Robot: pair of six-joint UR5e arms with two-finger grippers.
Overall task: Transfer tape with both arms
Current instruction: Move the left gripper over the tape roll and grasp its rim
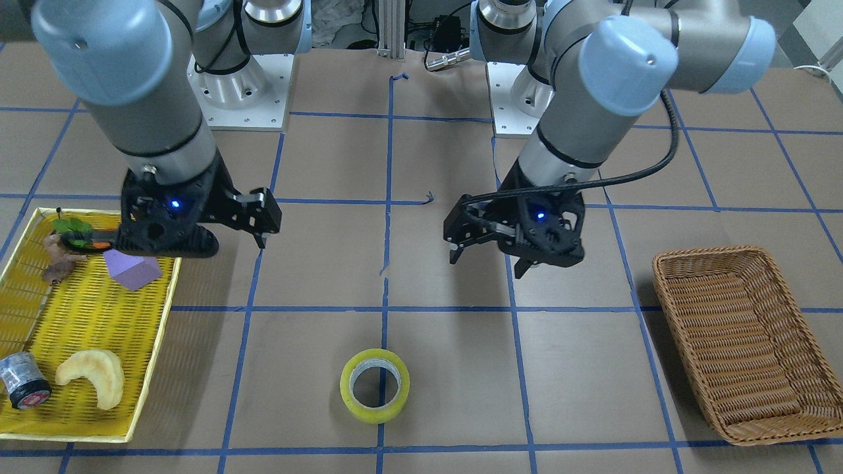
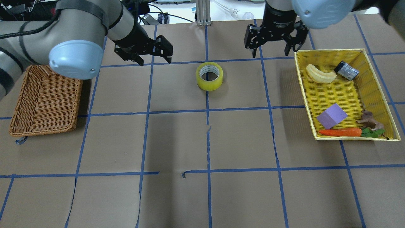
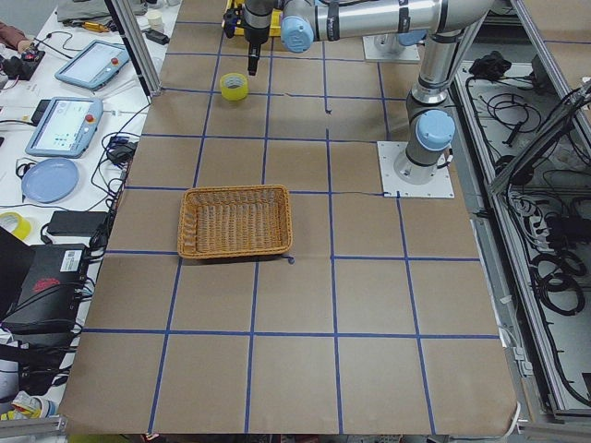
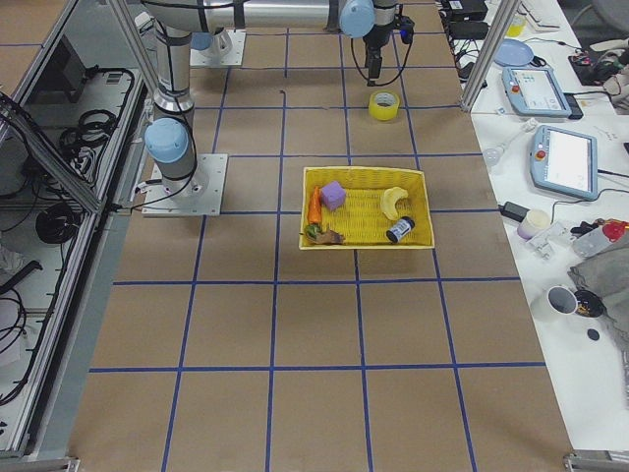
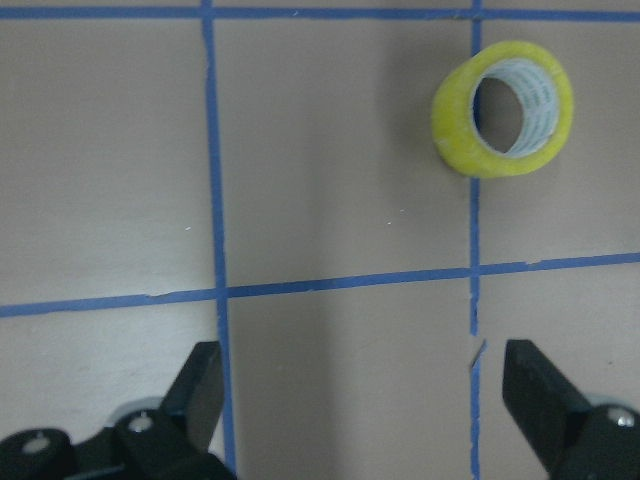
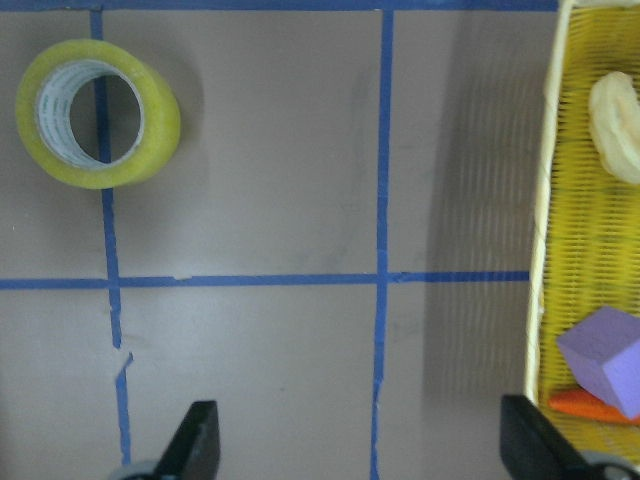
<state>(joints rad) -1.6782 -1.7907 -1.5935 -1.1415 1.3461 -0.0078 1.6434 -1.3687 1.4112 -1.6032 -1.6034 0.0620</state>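
The yellow tape [image 2: 209, 76] lies flat on the brown table on a blue grid line, between the two arms; it also shows in the front view [image 1: 374, 386]. My left gripper [image 2: 155, 59] hovers open and empty to the tape's left and a little nearer to me. Its wrist view shows the tape [image 5: 503, 108] ahead to the right of the open fingers [image 5: 205, 390]. My right gripper [image 2: 270, 54] hovers open and empty to the tape's right, beside the tray. Its wrist view shows the tape [image 6: 97, 113] at upper left.
An empty wicker basket [image 2: 44, 101] sits at the left. A yellow tray [image 2: 329, 50] at the right holds a banana [image 2: 320, 74], a small grey cylinder [image 2: 346, 70], a purple block [image 2: 331, 116] and a carrot [image 2: 340, 132].
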